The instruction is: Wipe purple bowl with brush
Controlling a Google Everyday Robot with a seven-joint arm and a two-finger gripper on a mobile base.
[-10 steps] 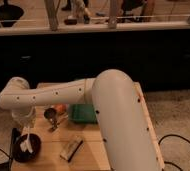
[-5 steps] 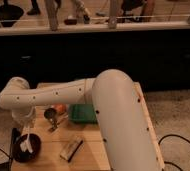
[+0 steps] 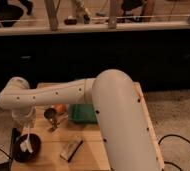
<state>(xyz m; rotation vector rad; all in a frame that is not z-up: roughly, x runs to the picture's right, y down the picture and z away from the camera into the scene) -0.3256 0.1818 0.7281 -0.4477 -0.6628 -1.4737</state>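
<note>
Dark purple, nearly black, the purple bowl (image 3: 34,153) sits on the wooden counter (image 3: 90,156) at its near left corner. The pale brush (image 3: 25,144) stands inside the bowl, its whitish end down against the dark inner surface. The claw (image 3: 23,129) hangs directly above the bowl, at the brush's upper end. Whether it is clamped on the brush or apart I cannot tell, as the pale brush and the pale claw merge there.

Against the views from a second and half a second ago, almost nothing shifts: bowl, brush and claw hold the same places, and the bowl does not slide on the counter. At most the brush end moves slightly within the bowl, too little to be sure of. I judge that the wiping is under way or pausing mid-stroke, with contact already made and no approach left to do. What remains is probably sweeping the brush around the bowl's inside without pushing the bowl off the counter edge just beside it.

Right of the bowl, just beside it, lies a flat greyish block (image 3: 71,148). Beyond the bowl and to its right stand a small metal cup (image 3: 51,115) and a green tray (image 3: 82,114). The white arm (image 3: 53,94) passes above them.
</note>
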